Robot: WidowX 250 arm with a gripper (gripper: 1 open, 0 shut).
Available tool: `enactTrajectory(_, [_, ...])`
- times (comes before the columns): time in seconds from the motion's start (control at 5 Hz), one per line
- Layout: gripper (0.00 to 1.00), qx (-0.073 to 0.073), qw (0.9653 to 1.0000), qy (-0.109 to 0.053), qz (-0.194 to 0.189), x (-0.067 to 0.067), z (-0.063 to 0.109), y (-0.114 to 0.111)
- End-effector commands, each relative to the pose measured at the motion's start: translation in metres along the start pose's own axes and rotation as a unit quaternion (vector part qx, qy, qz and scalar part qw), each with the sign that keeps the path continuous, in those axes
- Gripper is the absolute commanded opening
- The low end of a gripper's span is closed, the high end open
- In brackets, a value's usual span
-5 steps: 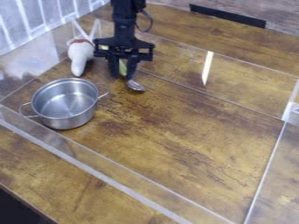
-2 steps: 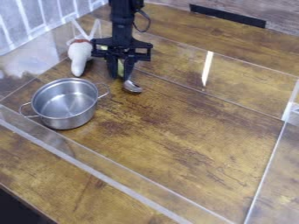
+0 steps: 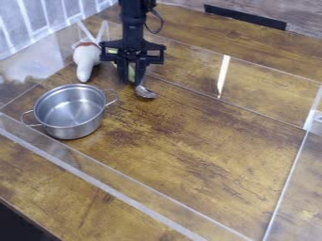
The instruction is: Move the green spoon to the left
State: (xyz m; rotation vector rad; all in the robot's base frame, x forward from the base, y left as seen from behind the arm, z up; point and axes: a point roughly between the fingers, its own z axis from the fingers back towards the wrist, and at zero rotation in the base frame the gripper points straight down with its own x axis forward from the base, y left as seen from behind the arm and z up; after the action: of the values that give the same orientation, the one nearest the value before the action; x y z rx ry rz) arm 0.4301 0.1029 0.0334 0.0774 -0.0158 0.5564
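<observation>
At back of desk (image 3: 189,141), gripper (image 3: 132,73) points straight down over green spoon (image 3: 138,87), jaws narrowed around handle; firm hold not clear from here. Spoon bowl rests on wood, right of steel pot (image 3: 70,108). Grasp stage; leftward move not begun.

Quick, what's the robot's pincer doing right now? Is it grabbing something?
Pincer: lowered over the green spoon, its fingers on either side of the handle; whether it actually grips the spoon cannot be told.
</observation>
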Motion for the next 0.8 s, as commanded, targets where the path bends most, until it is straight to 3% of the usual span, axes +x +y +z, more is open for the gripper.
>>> enactTrajectory(0.0, [0.00, 0.000, 0.9997, -0.007, 0.022, 0.010, -0.001, 0.018])
enactTrajectory(0.4, [0.00, -0.001, 0.9998, 0.000, -0.020, -0.011, -0.009, 0.015])
enactTrajectory(0.6, [0.00, -0.001, 1.0000, 0.005, -0.001, -0.016, -0.005, 0.018])
